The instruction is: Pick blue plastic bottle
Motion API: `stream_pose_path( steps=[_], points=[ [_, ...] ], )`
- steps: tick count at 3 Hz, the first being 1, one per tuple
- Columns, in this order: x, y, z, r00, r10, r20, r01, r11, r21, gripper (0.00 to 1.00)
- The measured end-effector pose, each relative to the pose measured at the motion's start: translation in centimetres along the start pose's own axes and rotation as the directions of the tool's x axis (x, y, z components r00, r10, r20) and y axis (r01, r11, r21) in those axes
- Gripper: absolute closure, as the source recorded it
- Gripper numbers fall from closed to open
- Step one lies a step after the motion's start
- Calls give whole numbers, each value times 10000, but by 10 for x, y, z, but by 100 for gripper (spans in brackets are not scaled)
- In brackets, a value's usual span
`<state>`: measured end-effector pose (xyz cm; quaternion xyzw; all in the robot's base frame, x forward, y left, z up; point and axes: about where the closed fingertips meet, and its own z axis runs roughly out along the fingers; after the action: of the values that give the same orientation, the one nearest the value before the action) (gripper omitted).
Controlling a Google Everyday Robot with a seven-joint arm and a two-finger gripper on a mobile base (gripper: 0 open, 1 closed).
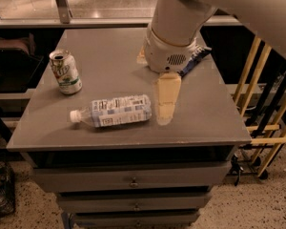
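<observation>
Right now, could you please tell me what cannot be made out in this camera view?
The chip bag: mostly hidden behind the arm.
The arm: its upper part is cut off by the top and right edges.
The tool, just right of the blue plastic bottle: whether it touches the table cannot be told.
The lowest drawer: cut off by the bottom edge.
</observation>
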<state>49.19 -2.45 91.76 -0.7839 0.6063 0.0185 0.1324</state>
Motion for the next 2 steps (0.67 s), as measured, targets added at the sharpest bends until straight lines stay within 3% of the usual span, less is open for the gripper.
stream_pose_path(
  steps=[2],
  points=[
    [-22, -9, 49, 9986, -327, 407, 331, 9994, -82, 0]
  ],
)
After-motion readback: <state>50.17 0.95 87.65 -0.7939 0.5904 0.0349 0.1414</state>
